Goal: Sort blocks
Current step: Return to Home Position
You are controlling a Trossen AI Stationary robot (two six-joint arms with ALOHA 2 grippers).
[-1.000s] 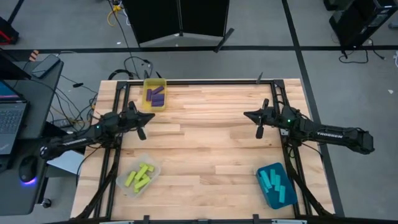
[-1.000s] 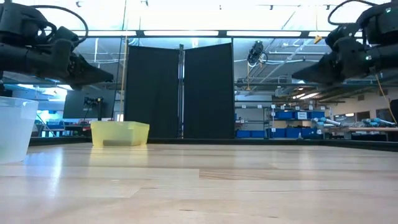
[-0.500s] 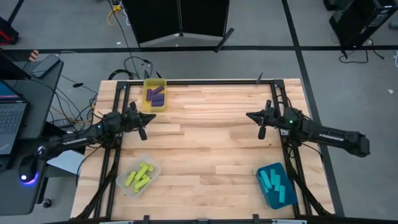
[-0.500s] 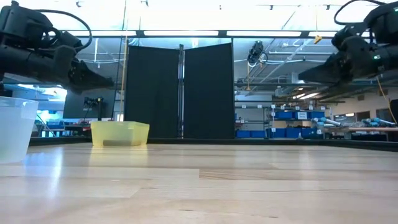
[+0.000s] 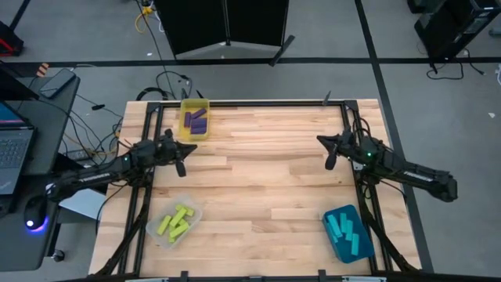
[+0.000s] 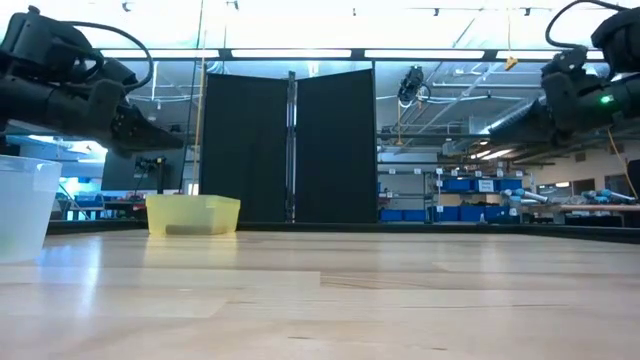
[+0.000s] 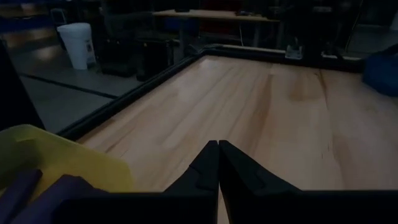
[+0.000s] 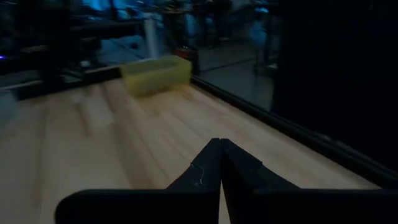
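Blocks (image 5: 175, 223) all binned; sort looks done.
Purple in yellow bin (image 5: 195, 103), green in clear bin (image 5: 153, 229), blue in teal bin (image 5: 349, 255); left pincer (image 5: 190, 148), right pincer (image 5: 320, 141) closed tight, empty, over bench (image 5: 266, 172).

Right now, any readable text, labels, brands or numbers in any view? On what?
No text can be read in any view.
White sign on the back-room shelves, low view: too small to read.
Laptop beside the table, high view: screen and keys too small to read.
Right arm, high view: any lettering too small to read.
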